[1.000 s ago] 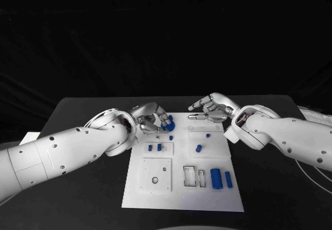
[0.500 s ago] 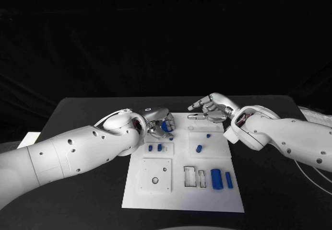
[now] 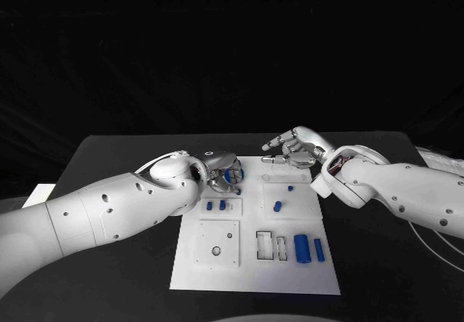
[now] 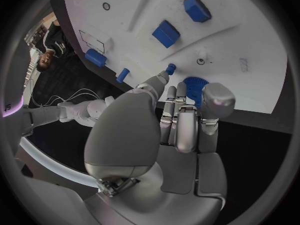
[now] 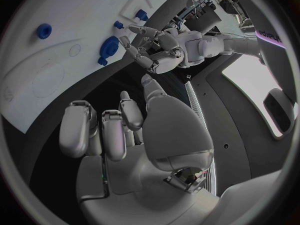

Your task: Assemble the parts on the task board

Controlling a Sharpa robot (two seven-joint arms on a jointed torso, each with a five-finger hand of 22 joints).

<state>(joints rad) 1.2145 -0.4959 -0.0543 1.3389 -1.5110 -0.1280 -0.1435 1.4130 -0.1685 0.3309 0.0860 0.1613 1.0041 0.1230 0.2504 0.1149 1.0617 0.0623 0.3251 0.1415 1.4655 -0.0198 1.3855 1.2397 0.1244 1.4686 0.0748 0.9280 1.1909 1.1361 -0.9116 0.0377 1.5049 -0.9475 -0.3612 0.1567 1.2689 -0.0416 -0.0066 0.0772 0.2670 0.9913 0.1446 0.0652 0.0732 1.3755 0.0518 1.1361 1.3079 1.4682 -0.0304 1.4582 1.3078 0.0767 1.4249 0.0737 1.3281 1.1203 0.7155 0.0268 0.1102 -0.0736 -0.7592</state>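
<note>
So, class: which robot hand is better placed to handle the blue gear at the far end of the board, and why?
The left robot hand: its fingers are already at the blue gear. The right robot hand hovers apart, holding nothing.

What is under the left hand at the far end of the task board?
A blue gear-like part lies on the task board beneath the left hand, its toothed edge showing in both wrist views. The fingers cover much of it, so contact cannot be told.
</note>
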